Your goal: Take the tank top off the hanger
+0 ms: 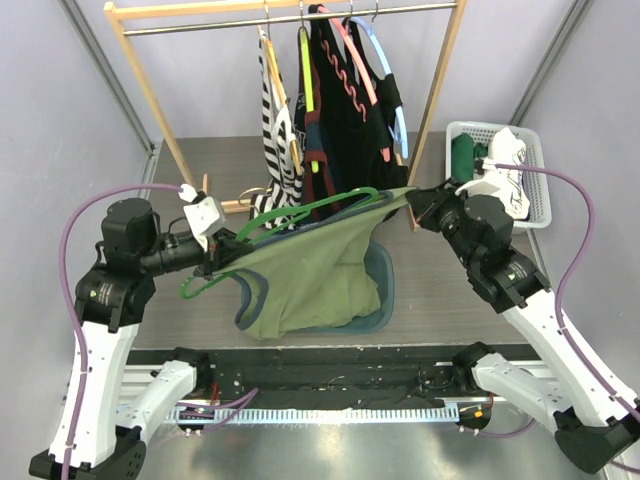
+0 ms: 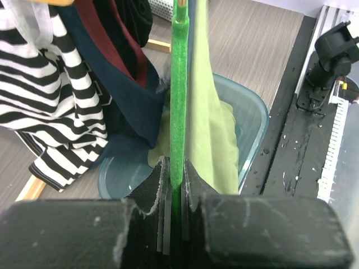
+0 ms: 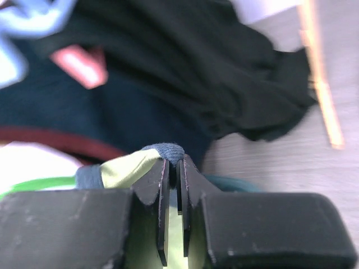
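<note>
Olive tank top [image 1: 320,275], green hanger [image 2: 178,101], black-and-white striped shirt [image 2: 50,101], teal tub [image 2: 255,120]

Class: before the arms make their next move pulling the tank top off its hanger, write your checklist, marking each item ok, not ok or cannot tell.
1. Left gripper shut on green hanger: ok.
2. Right gripper shut on tank top: ok.
3. Tank top free of hanger: not ok, it hangs along it.
4. Blue basin beneath tank top: ok.
5. Hanger clear of racked clothes: cannot tell.
</note>
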{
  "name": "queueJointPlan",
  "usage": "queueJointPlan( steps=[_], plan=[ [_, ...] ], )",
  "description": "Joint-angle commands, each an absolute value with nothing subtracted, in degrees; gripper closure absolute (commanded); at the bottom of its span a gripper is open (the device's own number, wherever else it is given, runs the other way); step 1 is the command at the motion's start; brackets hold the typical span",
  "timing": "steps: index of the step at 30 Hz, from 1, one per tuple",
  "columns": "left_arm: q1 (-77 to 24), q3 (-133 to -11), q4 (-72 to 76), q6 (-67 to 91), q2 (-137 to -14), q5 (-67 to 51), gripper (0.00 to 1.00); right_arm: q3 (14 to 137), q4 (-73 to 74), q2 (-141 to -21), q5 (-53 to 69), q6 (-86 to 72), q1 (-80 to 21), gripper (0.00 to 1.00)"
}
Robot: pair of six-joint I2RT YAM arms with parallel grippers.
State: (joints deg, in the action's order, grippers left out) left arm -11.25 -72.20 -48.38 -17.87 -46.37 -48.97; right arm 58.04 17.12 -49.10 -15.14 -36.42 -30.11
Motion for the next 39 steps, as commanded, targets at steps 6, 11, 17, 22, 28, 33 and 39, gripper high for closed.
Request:
queueJointPlan(
  steps=[6, 11, 17, 22, 28, 33, 39],
  plan=[
    [-10.9, -77.34, -54.15, -20.66, -44.56, -48.51, 1.0, 54.76, 18.2, -46.76, -16.11, -38.67, -13.89, 0.99],
    [-10.9, -77.43, -47.73, -16.18, -46.49, -50.97, 1.0, 50.81, 10.49, -46.58, 2.07, -37.36, -13.89, 0.97],
    [-14.67, -79.45, -42.36, -12.92, -52.72, -50.1, 1.0, 51.06, 8.69, -46.67, 14.41, -32.72, -18.52, 0.77],
    [-19.33, -83.57, -46.75, -17.48, -58.52, -46.24, 1.0, 55.45, 14.05, -43.52, 10.46, -25.15, -24.52, 0.22],
    [-23.89, -93.86, -54.04, -24.16, -65.81, -42.38, 1.0, 63.17, 23.54, -39.03, 10.9, -17.07, -24.7, 0.15],
    [-33.82, -101.06, -67.92, -33.47, -72.76, -35.61, 1.0, 70.21, 26.19, -38.76, 14.49, -8.02, -24.7, 0.17],
    [-41.57, -102.22, -70.49, -32.35, -75.59, -31.64, 1.0, 77.34, 30.66, -44.28, 25.1, -3.16, -24.7, 0.2]
  ],
)
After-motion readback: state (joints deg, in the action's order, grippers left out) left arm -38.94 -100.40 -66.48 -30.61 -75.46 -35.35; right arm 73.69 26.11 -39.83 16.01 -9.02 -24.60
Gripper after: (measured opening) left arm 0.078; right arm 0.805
